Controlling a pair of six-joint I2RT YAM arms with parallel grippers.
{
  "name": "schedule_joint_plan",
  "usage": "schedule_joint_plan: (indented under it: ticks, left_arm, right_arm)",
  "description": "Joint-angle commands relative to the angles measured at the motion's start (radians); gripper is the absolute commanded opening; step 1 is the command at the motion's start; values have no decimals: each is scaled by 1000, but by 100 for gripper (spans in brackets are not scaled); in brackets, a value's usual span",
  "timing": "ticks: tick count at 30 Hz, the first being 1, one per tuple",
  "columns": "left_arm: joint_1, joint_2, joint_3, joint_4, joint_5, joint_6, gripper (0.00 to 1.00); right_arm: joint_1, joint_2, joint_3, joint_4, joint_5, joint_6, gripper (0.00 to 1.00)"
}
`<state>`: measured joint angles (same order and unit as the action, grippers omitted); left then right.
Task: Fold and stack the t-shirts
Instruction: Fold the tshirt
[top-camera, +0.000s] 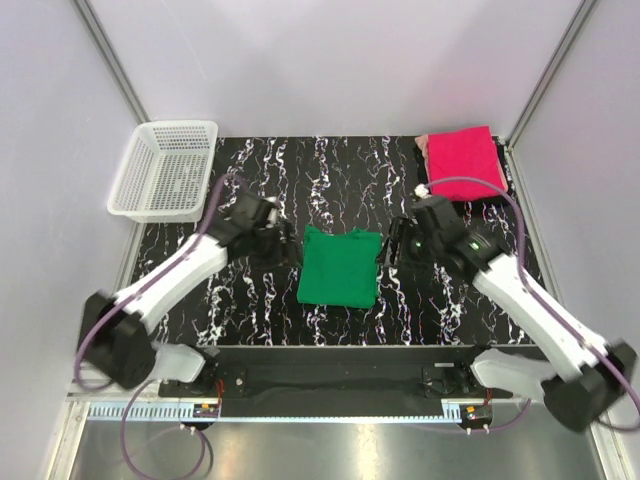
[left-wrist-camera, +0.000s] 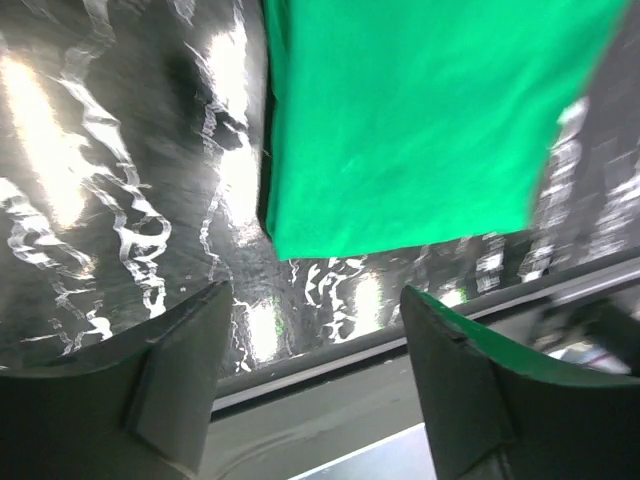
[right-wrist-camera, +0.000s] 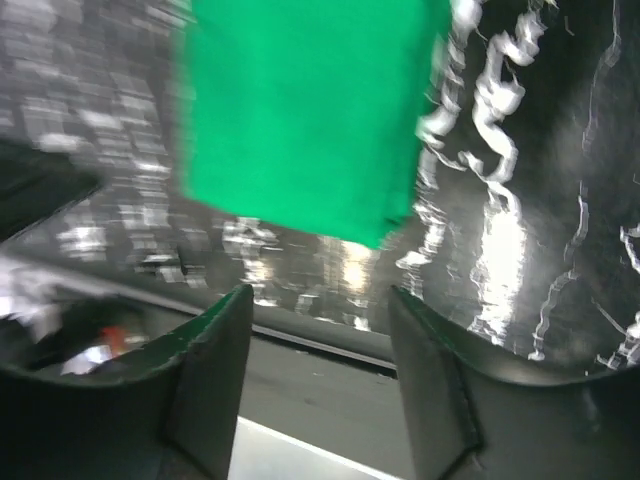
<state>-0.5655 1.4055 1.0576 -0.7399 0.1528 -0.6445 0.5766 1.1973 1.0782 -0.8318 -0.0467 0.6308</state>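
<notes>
Green t-shirt (top-camera: 340, 265) folded flat, centre of table (top-camera: 440, 310); pink t-shirt (top-camera: 463, 160) folded at 1 o'clock corner. Left gripper (left-wrist-camera: 315, 340) at green's 9 o'clock, right gripper (right-wrist-camera: 320, 340) at 3 o'clock — both jaws apart, off the cloth.

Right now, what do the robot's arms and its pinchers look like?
Both the left arm and the right arm have smooth white shells with chunky black joints. A thin purple cable loops along each one. The left gripper and right gripper are black, with two dark, wedge-shaped fingers each.
</notes>
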Motion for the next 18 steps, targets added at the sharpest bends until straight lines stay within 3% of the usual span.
schedule_joint_plan:
  ticks: [1,5,10,13,16,17,18]
  left_arm:
    - [111,-144,-68,33,81,-15,75]
    - [191,-198,-155,68,165,-1,75]
    - [199,-214,-195,56,215,-33,72]
    - [199,-264,-237,59,235,-82,78]
    - [197,-342,-294,62,229,-116,78]
    - [199,-361,-316,56,223,-121,77]
    - [199,-394,-327,54,225,-124,76]
  right_arm:
    - [-4,-96,-26,9,-69,33,65]
    - [-4,-142,-141,40,-173,121,70]
    - [-7,-237,-193,57,-194,210,53]
    - [-6,-278,-218,62,-252,259,65]
    - [-6,-365,-276,80,-268,331,75]
    - [-9,-381,-287,83,-266,339,99]
    - [-11,-389,-288,85,-268,342,100]
